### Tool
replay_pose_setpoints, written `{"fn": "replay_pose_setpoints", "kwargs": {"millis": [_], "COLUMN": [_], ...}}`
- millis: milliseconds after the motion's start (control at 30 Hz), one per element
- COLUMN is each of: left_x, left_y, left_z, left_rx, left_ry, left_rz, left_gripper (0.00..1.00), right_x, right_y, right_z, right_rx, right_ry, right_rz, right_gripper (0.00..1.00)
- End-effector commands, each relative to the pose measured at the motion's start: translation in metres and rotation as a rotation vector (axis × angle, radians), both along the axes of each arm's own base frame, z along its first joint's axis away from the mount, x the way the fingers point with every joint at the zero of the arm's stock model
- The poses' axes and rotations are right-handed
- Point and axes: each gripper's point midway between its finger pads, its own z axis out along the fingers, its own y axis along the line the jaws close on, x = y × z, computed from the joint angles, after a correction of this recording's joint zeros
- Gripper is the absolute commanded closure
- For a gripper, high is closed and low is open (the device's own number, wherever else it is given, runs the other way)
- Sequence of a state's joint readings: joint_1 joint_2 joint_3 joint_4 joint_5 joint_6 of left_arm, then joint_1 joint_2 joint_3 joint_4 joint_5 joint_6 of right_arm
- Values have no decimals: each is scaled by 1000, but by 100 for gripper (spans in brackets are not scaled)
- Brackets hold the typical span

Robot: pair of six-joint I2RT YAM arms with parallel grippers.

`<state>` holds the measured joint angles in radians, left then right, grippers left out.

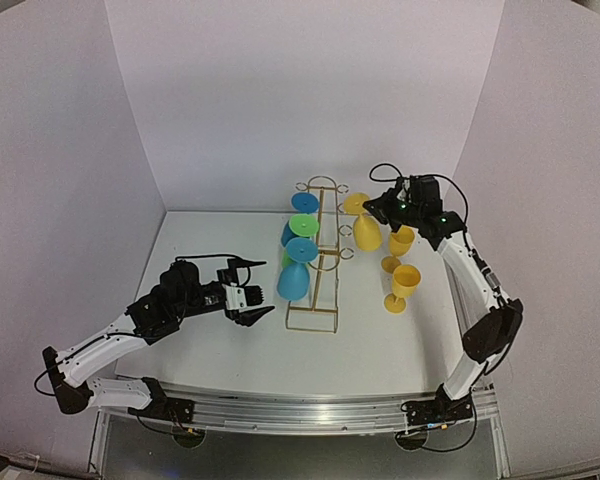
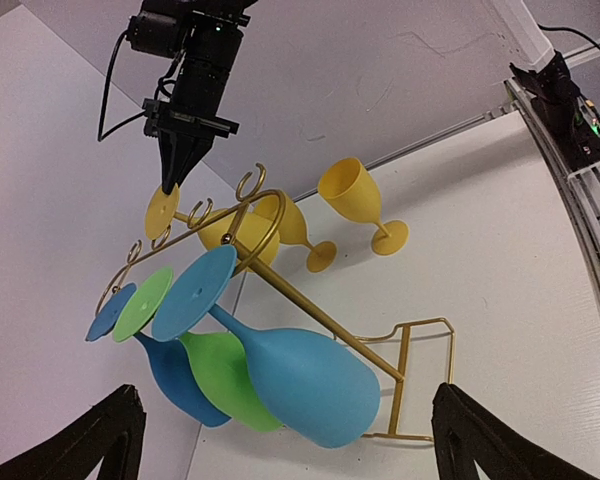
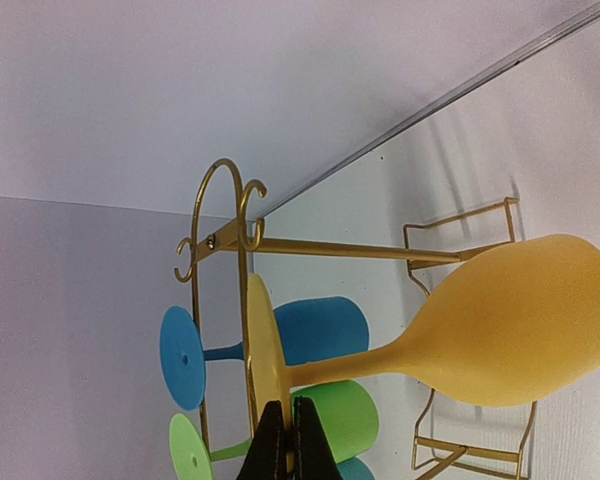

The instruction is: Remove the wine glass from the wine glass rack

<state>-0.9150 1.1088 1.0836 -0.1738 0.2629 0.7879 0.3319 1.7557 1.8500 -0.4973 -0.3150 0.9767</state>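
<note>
One yellow wine glass (image 1: 366,232) hung on the right side of the wine glass rack (image 1: 318,262) in the top view. Its foot was uppermost and its bowl down, so its long axis ran close to vertical. Your right gripper (image 1: 380,210) sat at the foot end, just beside the rack's far hooks. Your left gripper (image 1: 255,290) lay on the opposite side of the rack, jaws released and holding nothing, facing the blue and green glasses (image 1: 294,282). Two yellow glasses (image 1: 405,283) stood upright on the table (image 1: 220,350), apart from the rack.

Left wrist view: your left fingers (image 2: 100,440) stood wide at the lower corners with nothing between them. Beyond the rack, your right gripper hung from above with its tip at the foot rim of the yellow wine glass (image 2: 161,212).

Right wrist view: the jaws were clenched on the rim of the foot, pads (image 3: 275,445) together on the thin disc. The stem and bowl ran off to the side of the jaws, square to the disc. The foot lay close against the rack's wire. Whether the stem sat in a ring hook could not be made out.

Assessment: your right arm was the nearer and had the grip, while the left was well apart. In my judgement the coming move called for drawing the glass sideways, away from the central post, with the axis kept upright. Risk: the hold on the thin rim was narrow, and the bowl could swing.
</note>
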Motion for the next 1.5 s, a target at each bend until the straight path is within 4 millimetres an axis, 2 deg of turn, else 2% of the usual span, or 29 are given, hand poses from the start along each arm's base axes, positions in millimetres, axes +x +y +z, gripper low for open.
{"fn": "replay_pose_setpoints", "kwargs": {"millis": [0, 133, 267, 467, 600, 833, 1000, 1100, 1267, 1367, 1433, 1467], "left_x": [-4, -4, -2, 1, -11, -21, -13, -6, 3, 9, 13, 13], "left_y": [2, 3, 4, 2, -5, -25, -43, -54, -63, -70, -74, -74], "left_z": [14, 16, 26, 64, 90, 129, 153, 164, 174, 171, 171, 171], "left_rx": [-41, -52, -92, -237, -312, -389, -431, -456, -469, -467, -479, -484], "left_ry": [-28, -10, 63, 286, 496, 778, 795, 793, 770, 786, 800, 803], "left_rz": [-16, -12, 7, 20, -41, -150, -201, -228, -234, -226, -229, -230], "left_gripper": [1, 1, 1, 1, 1, 6, 9, 15, 22, 33, 54, 68], "right_x": [-5, -9, -26, -74, -108, -160, -192, -206, -216, -212, -208, -208], "right_y": [-12, -17, -19, 2, 23, 61, 90, 105, 118, 127, 134, 137], "right_z": [29, 43, 82, 146, 169, 185, 193, 193, 192, 177, 164, 159], "right_rx": [14, -16, -107, -269, -373, -404, -351, -336, -327, -332, -330, -327], "right_ry": [-76, -133, -314, -629, -798, -983, -1086, -1125, -1139, -1103, -1069, -1056], "right_rz": [-37, -37, 14, 113, 187, 352, 469, 523, 549, 560, 575, 581], "right_gripper": [100, 100, 100, 100, 100, 100, 100, 100, 100, 100, 100, 100]}}
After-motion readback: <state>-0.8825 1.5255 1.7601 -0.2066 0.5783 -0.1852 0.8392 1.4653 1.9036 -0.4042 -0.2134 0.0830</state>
